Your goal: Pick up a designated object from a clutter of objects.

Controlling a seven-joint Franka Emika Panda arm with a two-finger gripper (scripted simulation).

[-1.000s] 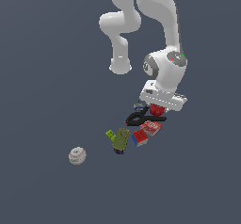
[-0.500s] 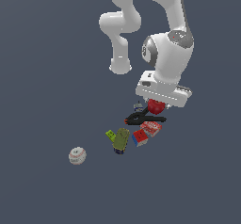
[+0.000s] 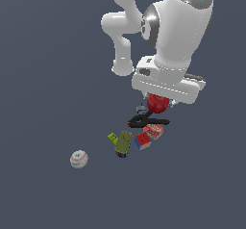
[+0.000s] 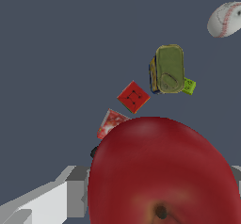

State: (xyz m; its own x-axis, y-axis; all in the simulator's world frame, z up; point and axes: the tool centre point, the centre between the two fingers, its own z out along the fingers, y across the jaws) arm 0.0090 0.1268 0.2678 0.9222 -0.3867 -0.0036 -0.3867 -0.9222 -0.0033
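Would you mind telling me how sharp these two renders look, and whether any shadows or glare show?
Exterior view: even flat light, no cast shadows under the clutter; soft sheen on the white arm. Wrist view: the apple fills the foreground, slightly soft, with faint highlights; the baseball is cut off by the frame edge.

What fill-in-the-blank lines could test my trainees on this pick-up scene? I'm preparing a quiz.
1. The pincer is shut on the red ____.
2. The apple hangs ____ the black clamp.
3. The ball lying apart from the clutter is a ____.
4. The small block touching the olive-green tin can is ____.

Missing words: apple; above; baseball; green
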